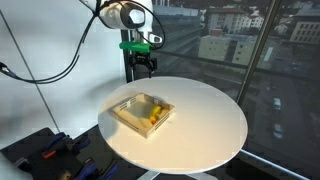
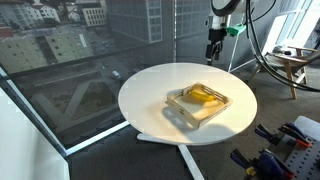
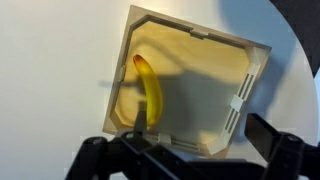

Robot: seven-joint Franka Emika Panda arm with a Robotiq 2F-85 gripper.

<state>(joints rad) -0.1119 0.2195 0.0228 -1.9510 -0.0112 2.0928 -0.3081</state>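
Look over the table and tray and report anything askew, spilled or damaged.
Nothing stands out. The banana lies inside the wooden tray, which sits flat on the round table. No spill or break shows. The open gripper hovers clear of both.

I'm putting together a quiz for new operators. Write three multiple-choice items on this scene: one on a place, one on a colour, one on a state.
1. Where does the banana lie?
A) on the floor
B) in the wooden tray
C) on the window sill

2. What colour is the table top?
A) white
B) black
C) red

3. How do the fingers stand?
A) shut on the banana
B) open and empty, apart from the tray
C) pressed on the tray's rim

Answers:
1 B, the tray's walls surround it.
2 A, both exterior views show it white.
3 B, they hang in the air with nothing between them.
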